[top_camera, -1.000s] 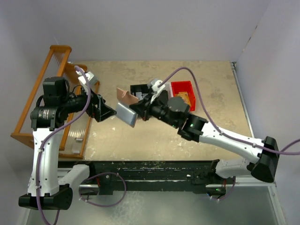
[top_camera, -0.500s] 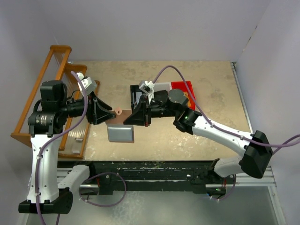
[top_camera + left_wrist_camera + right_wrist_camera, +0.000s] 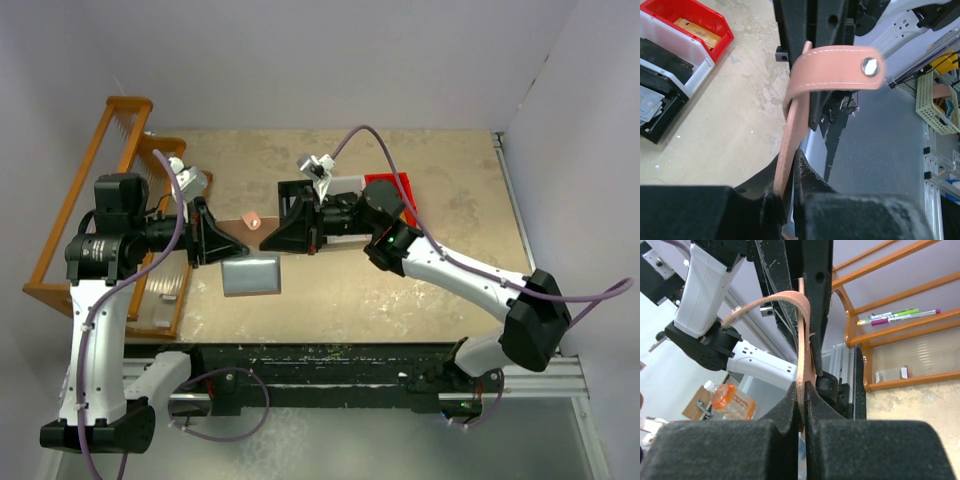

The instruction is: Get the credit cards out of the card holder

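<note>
The card holder (image 3: pixel 250 275) hangs between both grippers above the table's middle; its grey-blue half droops and its salmon strap (image 3: pixel 252 219) stands up. My left gripper (image 3: pixel 230 245) comes from the left, its fingers pinching the salmon panel's edge (image 3: pixel 786 150). In the left wrist view the snap strap (image 3: pixel 840 67) curls overhead. My right gripper (image 3: pixel 270 238) is shut on the same salmon panel (image 3: pixel 803 355) from the right. One tan-orange item lies flat in the red bin. No card shows inside the holder from these angles.
Red bin (image 3: pixel 398 183), white bin (image 3: pixel 345 183) and black bin (image 3: pixel 288 195) stand in a row behind the right gripper; pale cards (image 3: pixel 650 102) lie in the black one. An orange wooden rack (image 3: pixel 70 215) holding pens (image 3: pixel 900 315) runs along the left edge.
My left gripper has closed from wide open onto the card holder. The holder has unfolded, its grey-blue half dropping down and left. The right gripper has swung left, still shut.
</note>
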Tool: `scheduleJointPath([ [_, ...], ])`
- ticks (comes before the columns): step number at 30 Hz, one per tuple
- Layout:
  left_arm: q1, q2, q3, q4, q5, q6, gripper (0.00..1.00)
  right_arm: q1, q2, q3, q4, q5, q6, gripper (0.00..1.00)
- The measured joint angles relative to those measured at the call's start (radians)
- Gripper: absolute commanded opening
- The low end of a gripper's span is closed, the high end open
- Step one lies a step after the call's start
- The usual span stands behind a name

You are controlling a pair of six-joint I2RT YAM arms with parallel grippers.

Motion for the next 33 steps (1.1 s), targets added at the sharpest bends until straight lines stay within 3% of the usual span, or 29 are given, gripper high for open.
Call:
scheduleJointPath([
  [5, 0.0, 0.007, -0.004, 0.015, 0.014, -0.036, 0.0, -0.023, 0.041, 0.002, 0.065, -0.028, 0.058, 0.04],
  [12, 0.0, 0.037, -0.012, 0.037, 0.025, -0.085, 0.0, -0.036, 0.042, 0.002, 0.078, -0.032, 0.094, 0.47],
  [14, 0.0, 0.049, -0.012, 0.053, 0.026, -0.112, 0.0, -0.036, 0.037, 0.0, 0.077, -0.031, 0.098, 0.55],
  [24, 0.0, 0.061, -0.012, 0.224, 0.068, -0.328, 0.0, -0.037, -0.014, -0.116, 0.188, -0.023, 0.144, 0.74],
  [33, 0.0, 0.097, -0.019, 0.346, 0.084, -0.504, 0.0, -0.037, -0.081, -0.283, 0.247, 0.019, 0.161, 0.76],
])
